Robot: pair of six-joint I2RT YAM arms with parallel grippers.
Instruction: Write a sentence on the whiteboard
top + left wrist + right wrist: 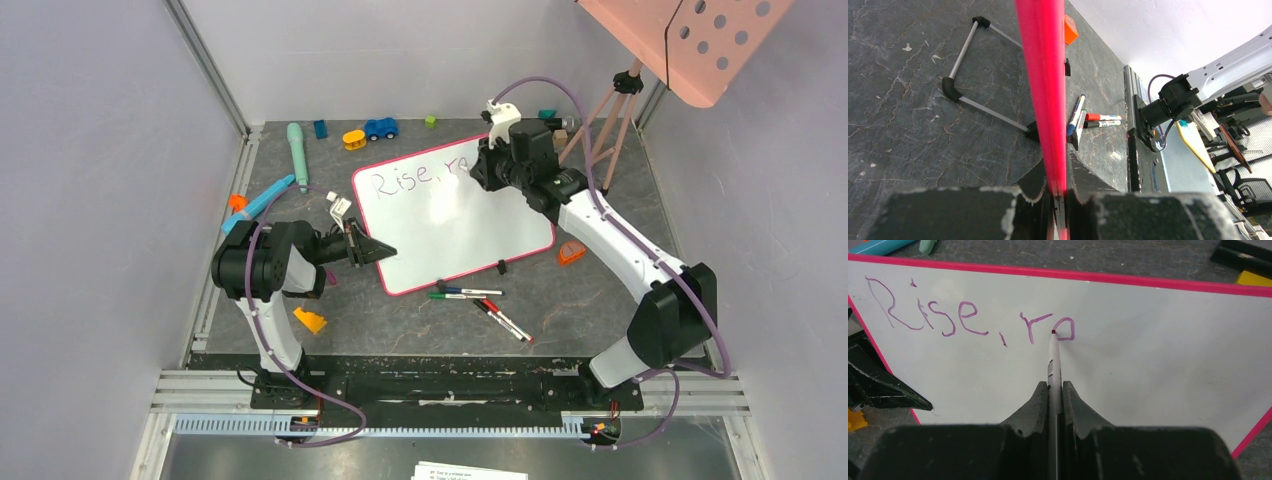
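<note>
Two arms share the work here. The right gripper (1054,386) is clamped on a slim white marker pen with a dark red tip (1053,357). That tip touches the large white rectangular whiteboard with the thin pink-red rim (1158,370), which lies mid-table between the arms.

The purplish-pink handwritten sentence (948,315) so far reads "Rise, r" plus an unfinished loop, where the tip now rests. I cannot tell which letter the loop will be.

In the right wrist view, bare board for the remaining words lies to the right of the tip, along the writing line. The pen's long axis stands across that line. The right arm is the nearer one to the writing.

The left gripper (1057,170) is pinched on the rim at the board's left edge, probably steadying it. Any print on the loose thin marker pens (465,292) near the board's front edge is too small to read.
</note>
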